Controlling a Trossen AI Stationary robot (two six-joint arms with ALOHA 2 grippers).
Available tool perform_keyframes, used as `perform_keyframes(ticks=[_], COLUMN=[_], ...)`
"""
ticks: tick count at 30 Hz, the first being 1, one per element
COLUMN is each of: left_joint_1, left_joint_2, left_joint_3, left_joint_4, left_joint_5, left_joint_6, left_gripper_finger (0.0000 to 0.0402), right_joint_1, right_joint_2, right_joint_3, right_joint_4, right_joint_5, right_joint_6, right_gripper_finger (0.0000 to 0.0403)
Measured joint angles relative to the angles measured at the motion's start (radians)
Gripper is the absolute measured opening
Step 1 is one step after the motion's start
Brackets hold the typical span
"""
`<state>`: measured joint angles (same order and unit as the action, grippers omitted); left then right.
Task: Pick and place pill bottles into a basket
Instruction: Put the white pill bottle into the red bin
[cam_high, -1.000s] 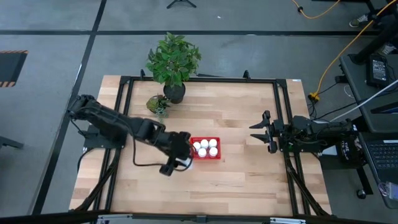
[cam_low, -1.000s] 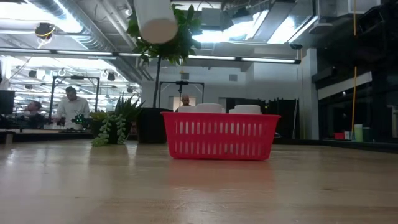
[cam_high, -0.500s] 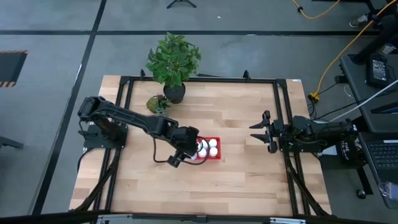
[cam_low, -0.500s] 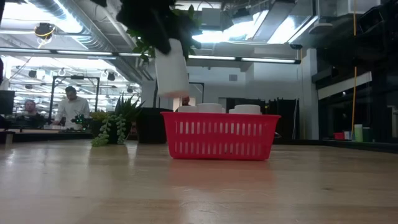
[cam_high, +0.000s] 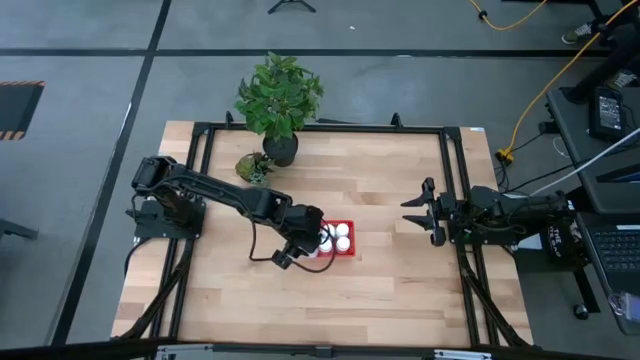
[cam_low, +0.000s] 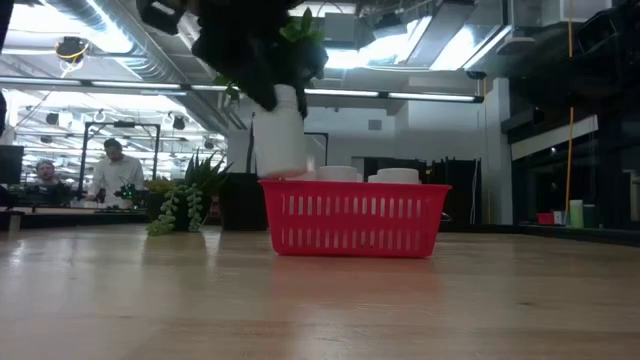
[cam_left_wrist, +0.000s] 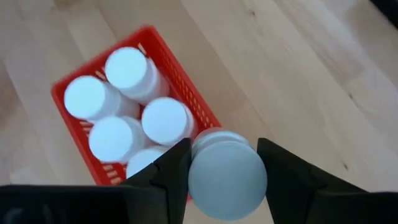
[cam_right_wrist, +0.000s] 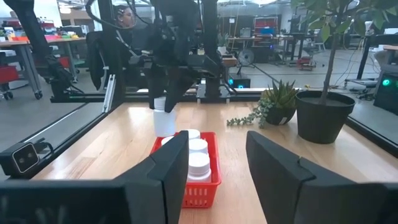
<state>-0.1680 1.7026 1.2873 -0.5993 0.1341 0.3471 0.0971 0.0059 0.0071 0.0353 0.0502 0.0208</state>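
Note:
The red basket (cam_high: 338, 241) stands mid-table with several white pill bottles (cam_left_wrist: 124, 99) upright inside it. My left gripper (cam_high: 305, 238) is over the basket's left end, shut on one more white pill bottle (cam_low: 280, 135). That bottle also shows in the left wrist view (cam_left_wrist: 227, 177) and the right wrist view (cam_right_wrist: 164, 118). In the low view its base is about level with the basket's rim (cam_low: 300, 184). My right gripper (cam_high: 418, 212) is open and empty near the table's right edge. My left gripper pinches the bottle between its two fingers (cam_left_wrist: 175, 168), one on each side of the bottle's upper part (cam_left_wrist: 214, 138). The fingers come from above, pointing down. The bottle hangs upright below them, clear of the table, over the basket's left end.
A tall plant in a black pot (cam_high: 280, 100) and a small trailing plant (cam_high: 254, 166) stand at the far side, left of centre. A black metal frame (cam_high: 452, 200) runs round the table. People sit in the room behind (cam_low: 112, 170).
My left gripper has carried the bottle toward the table's right edge, from beside the basket to over its left end, and then down. The bottle, tipped with its end toward the near edge a second ago, now hangs upright near the rim.

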Motion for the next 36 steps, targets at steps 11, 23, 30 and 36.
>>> perform_keyframes(ticks=[11,23,30,36], left_joint_1=[0.024,0.061,0.06,0.059], left_joint_2=[0.008,0.008,0.008,0.008], left_joint_3=[0.0,0.0,0.0,-0.025], left_joint_4=[0.015,0.016,0.016,0.026], left_joint_5=[0.007,0.014,0.022,0.022], left_joint_6=[0.025,0.031,0.033,0.032], left_gripper_finger=[0.0158,0.0158,0.0158,0.0158], right_joint_1=[0.0,0.0,0.0,0.0], right_joint_2=[0.0,0.0,0.0,0.0], right_joint_3=[0.0,0.0,0.0,0.0], right_joint_4=[0.0,0.0,0.0,0.0], right_joint_5=[0.0,0.0,0.0,0.0], right_joint_6=[0.0,0.0,0.0,0.0], right_gripper_finger=[0.0163,0.0163,0.0163,0.0163])
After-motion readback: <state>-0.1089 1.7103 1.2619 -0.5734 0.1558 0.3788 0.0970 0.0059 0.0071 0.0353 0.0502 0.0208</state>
